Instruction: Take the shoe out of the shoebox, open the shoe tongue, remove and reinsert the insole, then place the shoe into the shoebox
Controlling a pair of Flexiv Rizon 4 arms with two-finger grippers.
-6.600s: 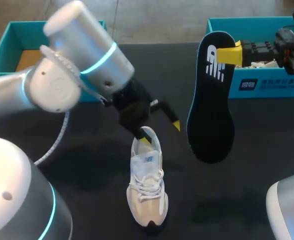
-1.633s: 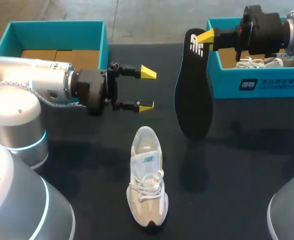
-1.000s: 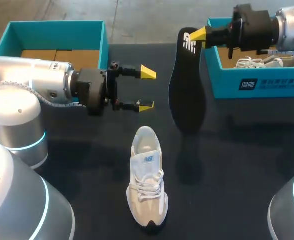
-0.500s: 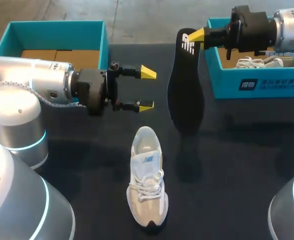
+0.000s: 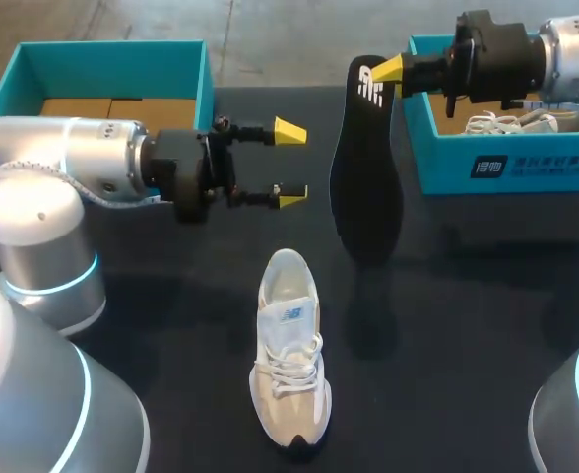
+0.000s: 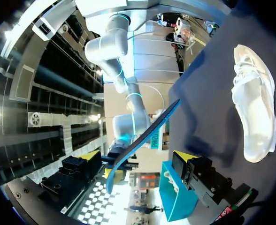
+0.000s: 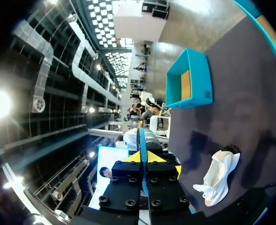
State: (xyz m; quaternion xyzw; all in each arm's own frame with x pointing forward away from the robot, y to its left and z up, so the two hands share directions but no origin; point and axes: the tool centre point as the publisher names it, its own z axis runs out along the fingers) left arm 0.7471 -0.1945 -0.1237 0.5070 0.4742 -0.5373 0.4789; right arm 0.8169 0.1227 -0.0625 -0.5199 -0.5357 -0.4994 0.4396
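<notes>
A white and beige shoe (image 5: pixel 289 360) lies on the black table, toe toward the front edge; it also shows in the wrist views (image 6: pixel 253 108) (image 7: pixel 218 178). Its black insole (image 5: pixel 363 168) hangs upright above the table, with my right gripper (image 5: pixel 388 71) shut on its heel end. That grip appears edge-on in the right wrist view, where the gripper (image 7: pixel 142 157) pinches the insole (image 7: pixel 141 140). My left gripper (image 5: pixel 289 165) stands open, level and to the left of the insole, not touching it. In the left wrist view the insole (image 6: pixel 142 140) hangs ahead of the open gripper (image 6: pixel 137 159).
A teal shoebox (image 5: pixel 506 163) at the back right holds another white shoe (image 5: pixel 511 123). A second teal box (image 5: pixel 112 59) with a brown cardboard bottom stands at the back left, behind my left arm.
My left gripper has risen and turned level, still open. The right gripper and the insole have moved across and down.
</notes>
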